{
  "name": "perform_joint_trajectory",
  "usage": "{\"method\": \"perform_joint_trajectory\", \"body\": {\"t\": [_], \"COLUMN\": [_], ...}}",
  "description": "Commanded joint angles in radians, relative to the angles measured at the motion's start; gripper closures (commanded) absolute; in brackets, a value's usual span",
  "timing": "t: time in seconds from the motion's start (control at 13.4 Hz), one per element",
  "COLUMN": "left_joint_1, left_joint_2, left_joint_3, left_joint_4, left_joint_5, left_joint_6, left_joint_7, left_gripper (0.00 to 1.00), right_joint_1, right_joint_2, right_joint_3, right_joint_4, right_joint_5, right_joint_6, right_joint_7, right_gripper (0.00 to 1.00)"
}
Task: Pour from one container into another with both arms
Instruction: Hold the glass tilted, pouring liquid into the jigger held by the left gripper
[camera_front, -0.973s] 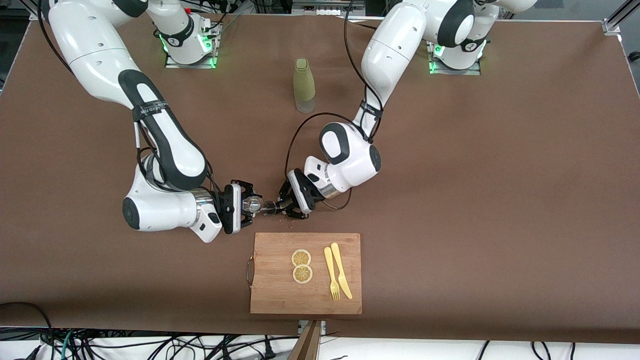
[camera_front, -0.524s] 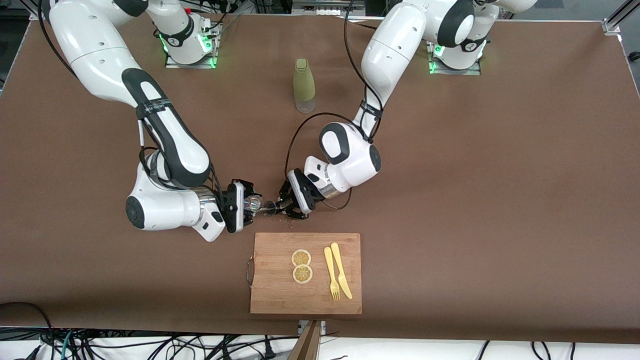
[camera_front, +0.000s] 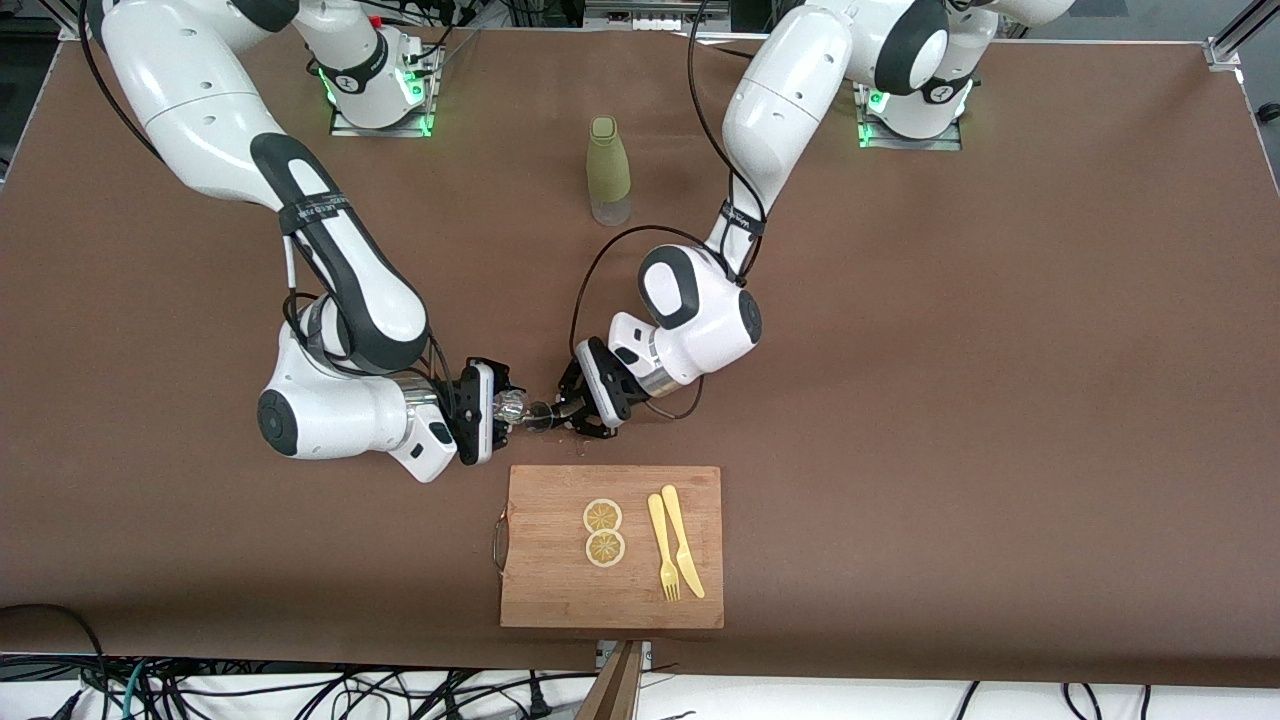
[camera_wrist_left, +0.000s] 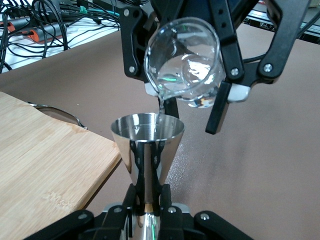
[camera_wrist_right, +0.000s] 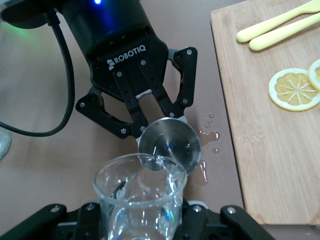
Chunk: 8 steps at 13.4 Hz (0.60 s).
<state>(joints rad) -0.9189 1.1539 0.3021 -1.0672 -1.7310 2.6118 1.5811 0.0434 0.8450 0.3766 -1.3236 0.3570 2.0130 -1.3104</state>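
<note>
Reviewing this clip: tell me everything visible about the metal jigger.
The metal jigger is a polished, mirror-like steel cone with a round open mouth, narrowing to a waist where the left hand grips it. It stands upright above the brown table, beside the wooden cutting board. The right hand tips a clear glass beaker over its rim, spout at the mouth, water trickling in. Droplets lie on the table nearby.

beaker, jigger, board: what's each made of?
Beaker in the right gripper: clear glass, maybe clear plastic; see-through, sharp glints. Jigger in the left gripper: polished metal, likely steel; its cone mirrors the fingers. Board: wood or bamboo, matte; pale grain stripes, metal handle.
</note>
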Motion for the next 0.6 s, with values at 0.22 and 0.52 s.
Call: {"method": "perform_joint_trajectory", "body": {"t": [0.22,0.52], "left_joint_1": [-0.011,-0.011], "left_joint_2": [0.026,0.026], "left_joint_3": [0.02,0.02], "left_joint_4": [0.041,0.041], "left_joint_5": [-0.021,-0.021], "left_joint_6": [0.016,0.016], "left_joint_7": [-0.01,-0.01], "left_gripper": [1.0,1.0], "right_joint_1": [0.018,0.03], "right_joint_2": [-0.014,-0.014], "right_joint_3": [0.005,0.005], "right_joint_4": [0.007,0.009], "right_joint_5": [-0.049,-0.078], "right_joint_6": [-0.013,-0.013], "right_joint_7": [0.057,0.086], "right_gripper": [0.62,0.62]}}
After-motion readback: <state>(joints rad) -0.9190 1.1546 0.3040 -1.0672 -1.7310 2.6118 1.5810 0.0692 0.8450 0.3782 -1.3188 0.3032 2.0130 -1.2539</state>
